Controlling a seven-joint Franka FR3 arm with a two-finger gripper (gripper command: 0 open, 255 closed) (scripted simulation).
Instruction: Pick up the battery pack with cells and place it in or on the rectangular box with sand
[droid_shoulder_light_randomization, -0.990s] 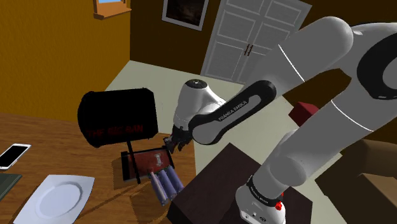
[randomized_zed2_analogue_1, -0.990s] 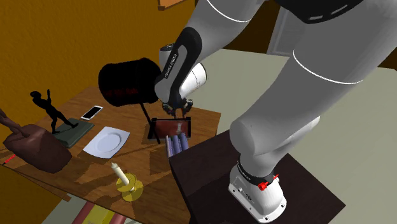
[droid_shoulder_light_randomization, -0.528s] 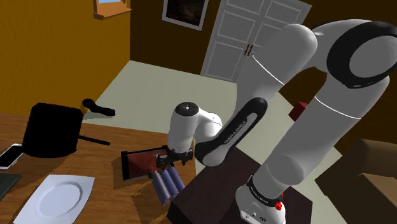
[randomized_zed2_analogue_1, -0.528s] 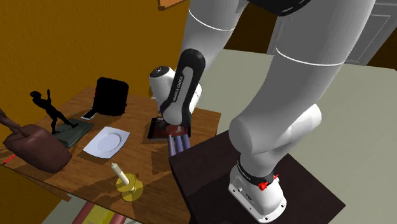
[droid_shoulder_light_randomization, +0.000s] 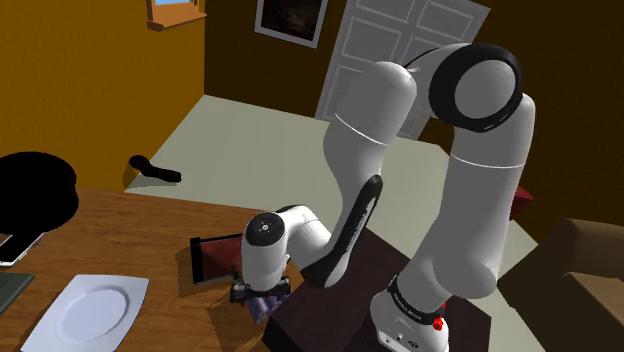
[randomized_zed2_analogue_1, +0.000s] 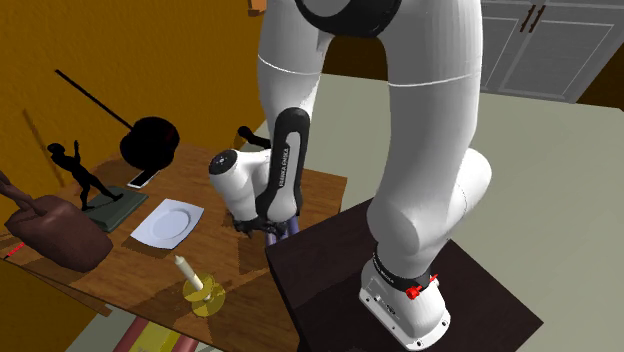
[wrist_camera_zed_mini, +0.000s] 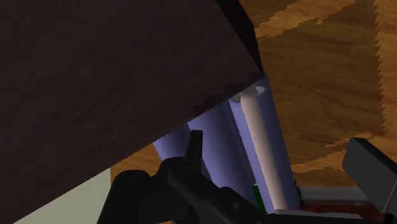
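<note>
You are at the grasping step: nothing is lifted yet. The gripper (droid_shoulder_light_randomization: 260, 291) is low over the near edge of the table (droid_shoulder_light_randomization: 130, 225), with the wrist pointing straight down. In the wrist view its fingers (wrist_camera_zed_mini: 372, 168) stand apart, one over the cells of the battery pack (wrist_camera_zed_mini: 219, 143) and the other out beyond its side, and neither seems to touch it, so the pack is not held.

The pack, a row of purple cells with a pale cylinder alongside, lies flat on the wood. It is hard against the dark stand (droid_shoulder_light_randomization: 335, 300), whose top corner hides part of the cells from the hand's camera. The box (droid_shoulder_light_randomization: 197, 262), a shallow dark red tray, sits just beside the pack on the side away from the stand. I cannot tell whether the two touch.

The next move, as I judge it, calls for closing across the cells only once both fingers are low enough to bear on their sides. Watch the finger nearer the stand, because there is little room there and it could catch the stand's edge. After that you need a straight lift clear of the table, a short carry over the box and a low release. The white plate (droid_shoulder_light_randomization: 95, 308) is well apart and should not matter.
</note>
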